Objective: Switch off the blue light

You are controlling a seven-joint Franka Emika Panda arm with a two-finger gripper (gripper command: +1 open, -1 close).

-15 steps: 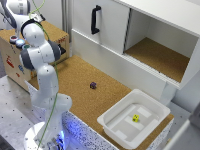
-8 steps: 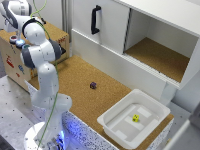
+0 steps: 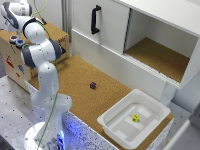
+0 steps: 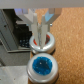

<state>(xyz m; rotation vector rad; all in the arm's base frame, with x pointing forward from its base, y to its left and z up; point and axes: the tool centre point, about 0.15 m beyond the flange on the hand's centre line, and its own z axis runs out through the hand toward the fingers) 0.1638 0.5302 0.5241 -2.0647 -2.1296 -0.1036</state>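
Note:
In the wrist view a round blue button in a grey metal ring glows bright blue. Right beside it sits a second ringed button with a red cap. My gripper is over the red button, its two fingers held close together and shut on nothing, tips at the cap. The blue button is one position away from the fingertips. In the exterior view the buttons show as small dark discs on top of a wooden box at the exterior view's left, under the arm's hand.
A small dark cube lies on the cork tabletop. A white tray holding a yellow die stands at the front right. A white cabinet with a black handle and an open compartment lines the back. A blue glow shows by the arm's base.

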